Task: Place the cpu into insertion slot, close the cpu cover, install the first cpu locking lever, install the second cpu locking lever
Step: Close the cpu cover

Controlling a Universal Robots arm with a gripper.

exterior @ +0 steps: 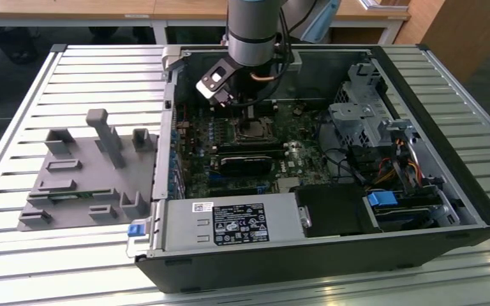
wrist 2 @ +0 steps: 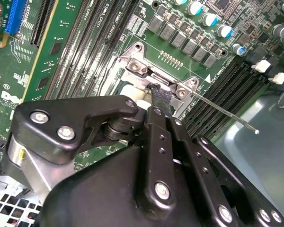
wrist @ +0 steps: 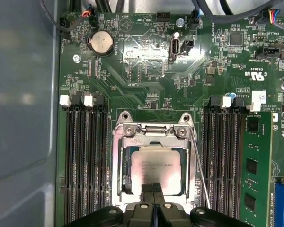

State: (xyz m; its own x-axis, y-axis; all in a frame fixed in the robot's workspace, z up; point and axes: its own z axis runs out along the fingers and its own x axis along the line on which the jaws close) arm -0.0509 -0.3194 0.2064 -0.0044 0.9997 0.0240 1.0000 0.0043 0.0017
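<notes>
The cpu (wrist: pixel 156 163), a pale metal square, lies flat in the insertion slot (exterior: pixel 249 131) on the green motherboard. The silvery cpu cover (wrist: pixel 154 141) is down around it, and the chip shows through its cut-out. My gripper (wrist: pixel 154 187) is shut, its black fingertips (wrist 2: pixel 159 94) together at the cover's edge, touching it or just above it, with nothing between them. One thin locking lever (wrist: pixel 199 165) runs along the side of the socket; in the second wrist view this lever (wrist 2: pixel 227 114) sticks out free, away from the socket.
Long black memory slots (wrist: pixel 83 161) flank the socket on both sides, and a green card (wrist: pixel 253 165) stands beyond one bank. The case walls (exterior: pixel 168 127), drive cage (exterior: pixel 360 118) and power supply (exterior: pixel 228 223) hem the board in. A grey fixture (exterior: pixel 83 172) sits on the slatted table.
</notes>
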